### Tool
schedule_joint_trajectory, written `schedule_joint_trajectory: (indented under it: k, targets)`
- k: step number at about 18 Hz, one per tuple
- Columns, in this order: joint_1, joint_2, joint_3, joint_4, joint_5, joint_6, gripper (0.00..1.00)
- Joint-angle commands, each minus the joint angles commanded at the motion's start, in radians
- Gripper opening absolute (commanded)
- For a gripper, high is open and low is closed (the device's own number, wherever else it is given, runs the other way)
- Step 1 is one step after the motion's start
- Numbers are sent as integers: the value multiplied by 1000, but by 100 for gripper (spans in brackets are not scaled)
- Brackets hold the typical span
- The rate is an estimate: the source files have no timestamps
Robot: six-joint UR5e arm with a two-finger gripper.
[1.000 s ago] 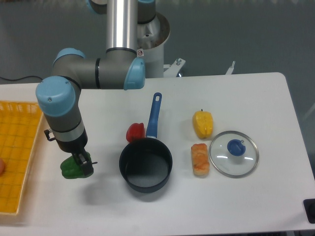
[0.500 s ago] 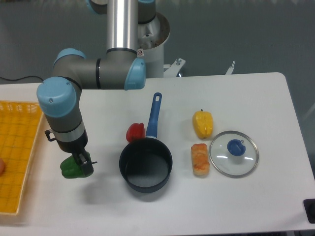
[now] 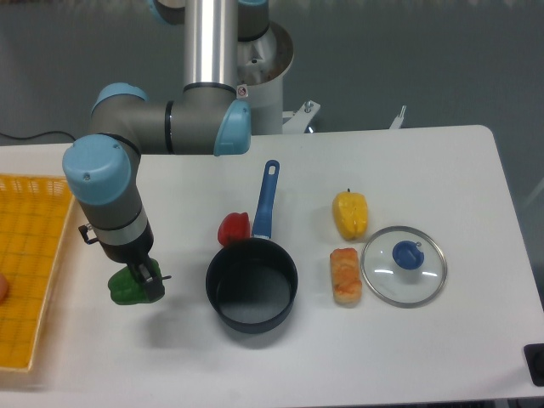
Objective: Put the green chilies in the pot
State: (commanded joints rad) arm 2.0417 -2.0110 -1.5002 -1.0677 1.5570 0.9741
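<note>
Green chilies (image 3: 125,288) sit clamped in the gripper (image 3: 143,280), its dark fingers pinched against the pepper's right side, and a soft shadow on the white table (image 3: 442,170) below suggests it rides just clear of the surface (hard to be sure). It hangs left of the pot (image 3: 252,285), apart from it, nothing inside the dark pan. The pot's blue handle points away toward the robot base. A red pepper (image 3: 234,228) nestles against the pot's far-left rim. Further right: yellow pepper (image 3: 350,214), an orange food piece (image 3: 345,274), and the glass lid (image 3: 404,265). A yellow basket (image 3: 30,255) lines the left edge.
</note>
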Motion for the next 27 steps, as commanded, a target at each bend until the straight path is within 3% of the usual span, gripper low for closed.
schedule_joint_trajectory:
  k: [2,8,15,21,27]
  targets:
    - [26,6,0,0,2,5,59]
    - [84,17,-5,-5,6,181,59]
    - [192,29,-14,-17,81,342,59]
    - [250,25,-37,-14,89,359,59]
    - [262,15,-72,-12,87,359,60]
